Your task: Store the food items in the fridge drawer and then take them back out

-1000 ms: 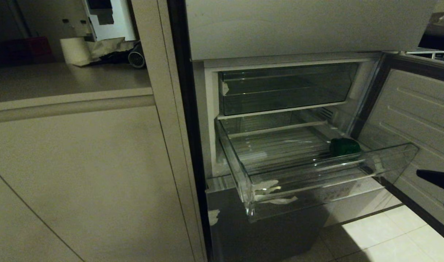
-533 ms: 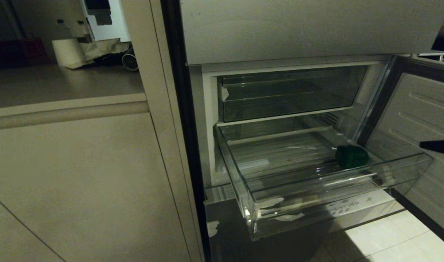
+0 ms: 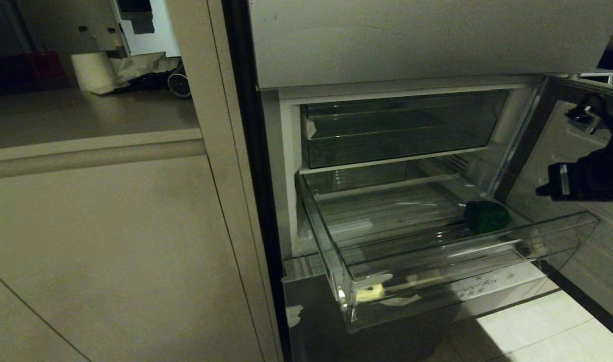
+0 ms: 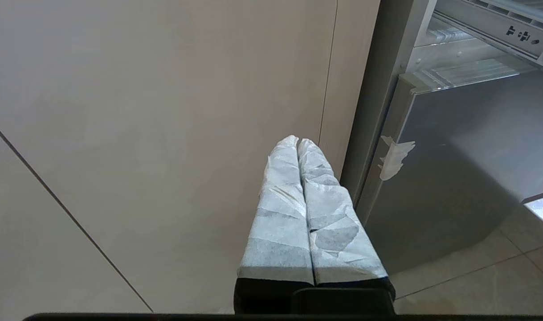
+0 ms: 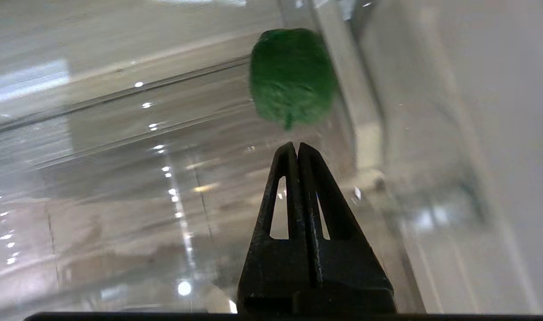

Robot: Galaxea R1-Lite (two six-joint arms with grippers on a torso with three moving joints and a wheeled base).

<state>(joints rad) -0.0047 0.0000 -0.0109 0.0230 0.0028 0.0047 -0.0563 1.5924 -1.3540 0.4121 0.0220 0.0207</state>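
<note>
Right wrist view — glossy dark-green food item (image 5: 291, 78), right gripper (image 5: 296, 147) fingers pressed together, empty.

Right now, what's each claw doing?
Left claw: shut, empty, by the beige cabinet.
Right claw: shut, empty, near the small green lump.

Dark green glossy food item (image 3: 486, 216) rests in pulled-out clear fridge drawer (image 3: 346, 261), right side, near front lip.
</note>
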